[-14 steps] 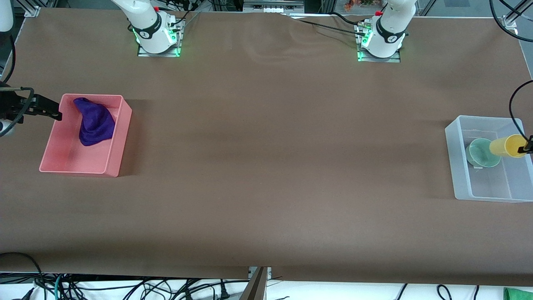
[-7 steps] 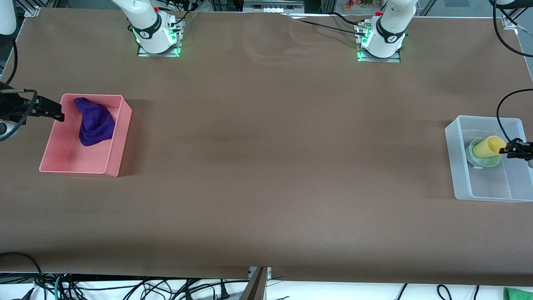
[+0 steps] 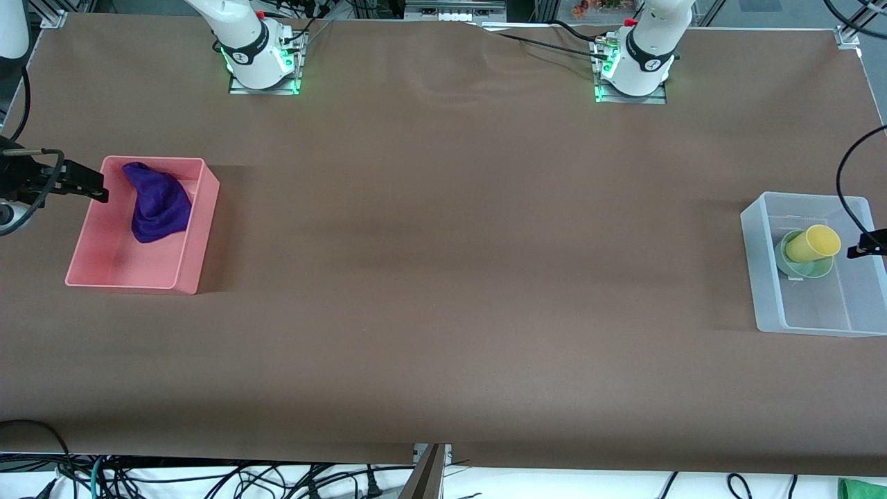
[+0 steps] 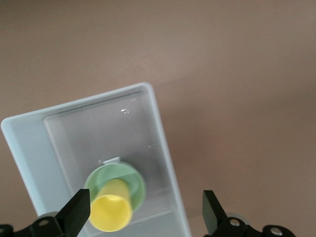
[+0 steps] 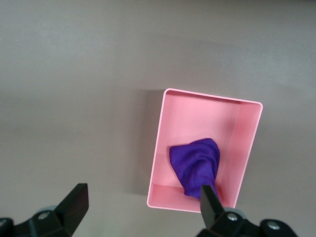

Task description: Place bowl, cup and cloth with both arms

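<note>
The yellow cup (image 3: 813,243) leans tilted inside the mint-green bowl (image 3: 804,263), which sits in a clear plastic bin (image 3: 761,277) at the left arm's end of the table. My left gripper (image 3: 866,247) is open and empty above that bin, beside the cup. In the left wrist view the cup (image 4: 111,212) and bowl (image 4: 134,178) lie below my open left gripper (image 4: 145,210). The purple cloth (image 3: 159,204) lies crumpled in a pink bin (image 3: 142,284). My right gripper (image 3: 93,190) is open and empty over that bin's outer rim. The right wrist view shows the cloth (image 5: 195,165) and my right gripper (image 5: 143,207).
Brown table covering stretches between the two bins. The arms' bases stand along the table's edge farthest from the front camera. Cables hang past the table's edge nearest the front camera. The pink bin (image 5: 197,106) and the clear bin (image 4: 163,138) both sit squarely on the table.
My left gripper let go of the yellow cup, which now rests in the bowl, and drew away toward the table's end. My right gripper barely moved.
</note>
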